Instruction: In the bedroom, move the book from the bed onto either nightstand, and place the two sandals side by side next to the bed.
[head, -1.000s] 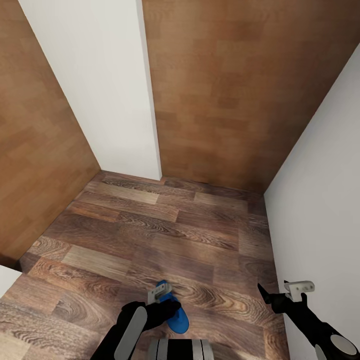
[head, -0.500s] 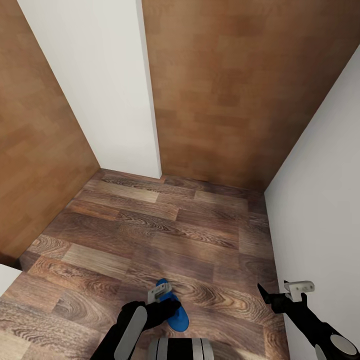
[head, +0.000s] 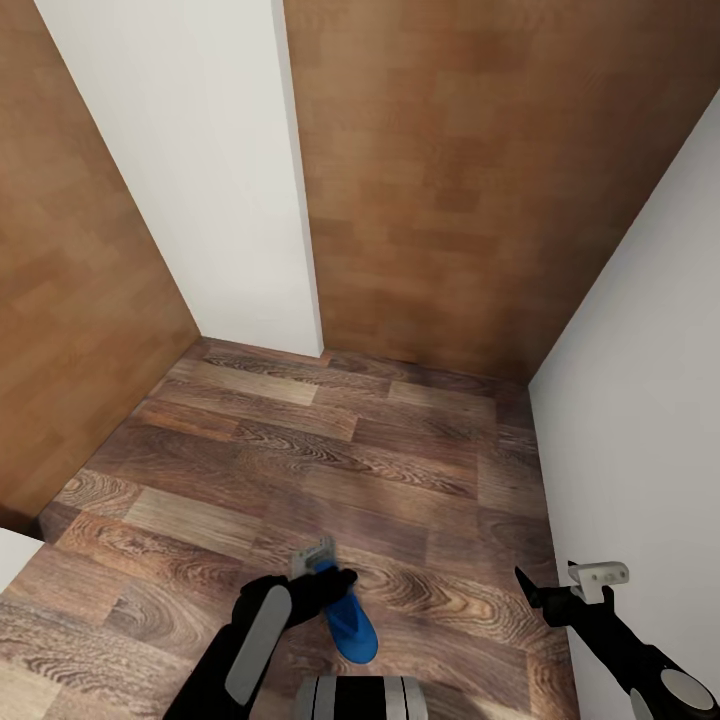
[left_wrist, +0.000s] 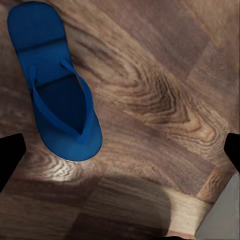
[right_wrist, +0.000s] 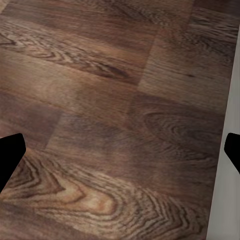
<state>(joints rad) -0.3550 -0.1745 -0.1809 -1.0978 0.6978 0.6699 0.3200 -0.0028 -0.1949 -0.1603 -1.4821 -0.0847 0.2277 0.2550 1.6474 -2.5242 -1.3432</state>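
- We see the wood-plank floor (head: 330, 460), the largest surface ahead. It runs to a corner formed by a white wall panel (head: 200, 170) and brown wood-panelled walls (head: 470, 180). A second white wall (head: 650, 400) closes the right side.
- We see no bed, nightstand or book in these views. We therefore judge that the placing spot beside the bed lies elsewhere.
- We find one blue sandal (head: 348, 618) flat on the floor, sole down and straps up. It lies just ahead of the robot's base and beneath the left arm. The left wrist view shows it (left_wrist: 57, 85) free of the fingers and off to one side of them.
- We note a change in the left gripper (head: 322, 578). A second ago it sat low against the sandal. It now stands higher and a little to the left, with the sandal in the same place on the floor. Its jaws stand wide apart, one dark fingertip (left_wrist: 10, 155) at each edge of the wrist view.
- We judge that the sandal is not in hand, so a fresh descent centred over it is needed.
- We see the right gripper (head: 560, 592) unchanged near the right wall. Its jaws are spread, with bare floor between them.
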